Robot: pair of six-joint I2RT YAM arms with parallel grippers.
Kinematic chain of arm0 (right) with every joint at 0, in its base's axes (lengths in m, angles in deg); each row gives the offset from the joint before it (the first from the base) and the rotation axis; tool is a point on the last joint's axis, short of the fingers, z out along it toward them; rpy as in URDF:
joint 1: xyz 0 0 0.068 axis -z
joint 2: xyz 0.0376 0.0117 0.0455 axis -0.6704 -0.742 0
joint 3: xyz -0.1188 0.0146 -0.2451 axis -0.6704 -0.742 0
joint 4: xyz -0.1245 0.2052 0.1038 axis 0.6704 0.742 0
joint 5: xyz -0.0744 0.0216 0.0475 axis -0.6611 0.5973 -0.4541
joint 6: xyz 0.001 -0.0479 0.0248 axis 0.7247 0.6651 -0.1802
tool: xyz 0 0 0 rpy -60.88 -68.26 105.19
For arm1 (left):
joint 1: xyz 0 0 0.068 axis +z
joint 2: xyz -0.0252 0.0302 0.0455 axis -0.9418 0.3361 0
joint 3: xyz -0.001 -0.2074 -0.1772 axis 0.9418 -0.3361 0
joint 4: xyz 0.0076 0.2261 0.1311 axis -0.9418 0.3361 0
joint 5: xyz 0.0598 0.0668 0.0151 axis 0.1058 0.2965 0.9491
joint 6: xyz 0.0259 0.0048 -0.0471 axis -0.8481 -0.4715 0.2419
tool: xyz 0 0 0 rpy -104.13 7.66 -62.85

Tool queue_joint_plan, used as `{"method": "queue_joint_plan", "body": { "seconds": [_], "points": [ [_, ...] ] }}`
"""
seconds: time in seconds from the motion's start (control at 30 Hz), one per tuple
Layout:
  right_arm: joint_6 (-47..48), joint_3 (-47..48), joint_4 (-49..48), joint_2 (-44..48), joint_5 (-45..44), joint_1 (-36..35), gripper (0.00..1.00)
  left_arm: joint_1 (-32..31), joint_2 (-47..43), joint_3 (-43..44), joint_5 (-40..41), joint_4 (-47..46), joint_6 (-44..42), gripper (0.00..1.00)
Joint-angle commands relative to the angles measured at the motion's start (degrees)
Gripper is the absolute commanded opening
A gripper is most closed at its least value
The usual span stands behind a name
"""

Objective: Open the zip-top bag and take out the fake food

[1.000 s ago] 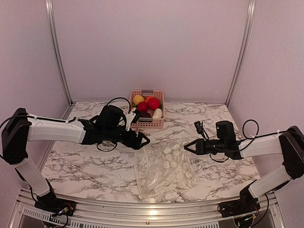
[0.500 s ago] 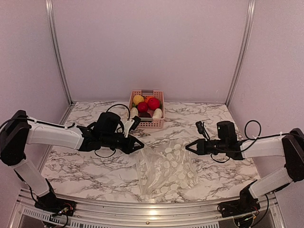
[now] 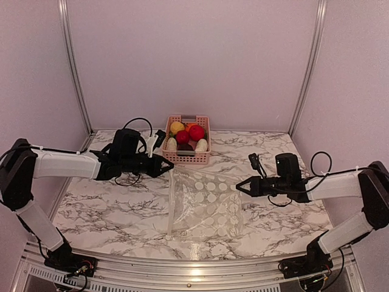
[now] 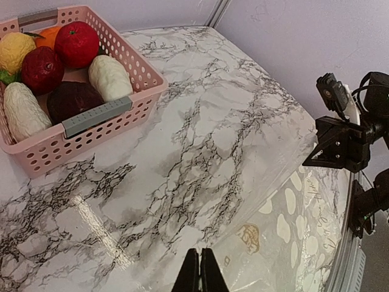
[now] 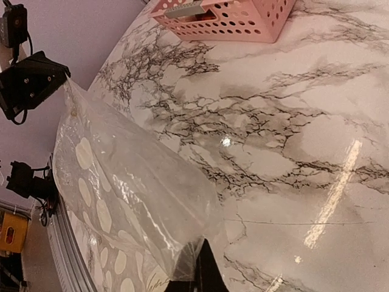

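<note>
Two hands are at work, and both are clenched on the zip-top bag point(image 3: 203, 204). My left hand point(image 4: 200, 258) pinches its far left corner, fingers pressed tight together. My right hand point(image 5: 200, 258) nips the opposite corner the same way. Between them the bag's upper edge is drawn out in a line above the worktop point(image 3: 103, 207), and the rest slopes down towards me. Its lower edge lies flat, near the metal rail point(image 3: 182, 269) along the front.

Bare marble runs wide on either side of the bag and along the strip behind it. The pink basket point(image 4: 91, 117) stands at the back, centred against the far wall and near my left hand, apart from the bag.

Fake food point(image 4: 76, 44) fills that basket. I count seven pieces: one yellow, one orange, one red, one dark red, two white and one dark brown. A scrap of green shows at the picture's edge.

White round dots run in rows over the bag. One small tan mark point(image 4: 249, 237) is printed near my left fingers; I cannot read it.
</note>
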Motion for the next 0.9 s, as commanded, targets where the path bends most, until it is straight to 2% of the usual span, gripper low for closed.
{"method": "queue_joint_plan", "body": {
  "seconds": [0.0,0.03,0.1,0.17,0.23,0.3,0.47,0.63,0.77,0.87],
  "points": [
    [2.16,5.81,5.53,-4.33,-5.55,1.63,0.0,2.42,4.09,4.62,4.74,-3.09,0.38,0.0],
    [2.67,7.63,6.71,-5.73,-5.57,1.62,0.03,2.49,4.92,5.74,5.3,-2.54,0.13,0.08],
    [3.83,10.65,9.39,-6.8,-5.88,1.69,0.24,2.51,6.29,8.13,6.93,-0.25,-0.31,0.35],
    [4.69,11.76,11.92,-5.97,-6.74,2.23,0.42,2.6,5.82,8.35,8.26,1.15,-0.13,0.55],
    [4.68,10.44,13.15,-3.62,-6.84,3.3,0.55,2.6,3.79,5.94,9.55,0.72,0.77,0.65],
    [4.72,8.61,14.43,-1.1,-6.73,4.26,0.66,2.6,1.52,2.95,9.7,0.28,1.4,0.7],
    [5.01,3.85,18.55,4.05,-3.25,4.35,0.68,0.06,-4.66,-5.89,8.3,0.1,2.28,0.72],
    [2.02,-1.44,18.01,8.93,2.62,3.38,0.63,-8.54,-7.8,-11.73,11.16,2.97,3.7,0.74],
    [0.28,-4.11,18.38,11.06,2.35,0.52,0.62,-12.66,-7.38,-16.08,11.59,-0.4,7.94,0.74],
    [-1.25,-6.6,16.73,10.02,1.11,-2.07,0.57,-15.35,-4.64,-16.55,12.0,-2.08,9.48,0.72]
  ]
}}
